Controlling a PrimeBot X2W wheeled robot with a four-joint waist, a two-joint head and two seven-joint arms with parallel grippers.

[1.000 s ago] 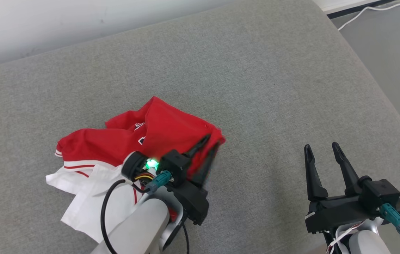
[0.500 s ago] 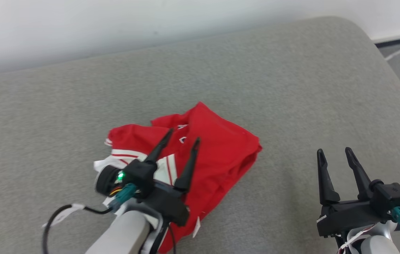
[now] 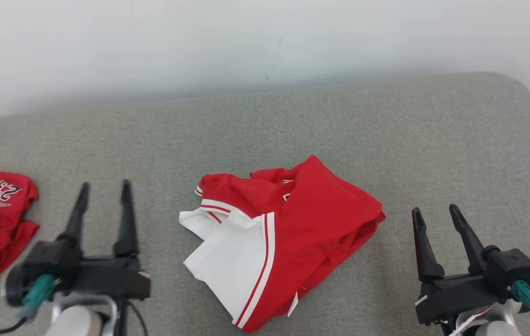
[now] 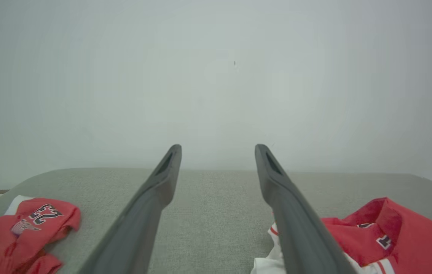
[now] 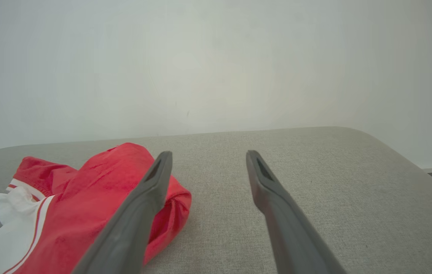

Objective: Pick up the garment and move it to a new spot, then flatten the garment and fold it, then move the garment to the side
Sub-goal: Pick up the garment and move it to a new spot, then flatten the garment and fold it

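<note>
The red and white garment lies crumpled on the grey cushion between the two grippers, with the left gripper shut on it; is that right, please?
No: in the head view the left gripper is open, clear of the garment, which lies crumpled on the grey cushion between it and the right gripper.

Both arms sit low in the head view, the left gripper (image 3: 105,186) and right gripper (image 3: 435,211) each empty with 2 fingers spread apart and pointing forward, the blurred left wrist seemingly level.
</note>
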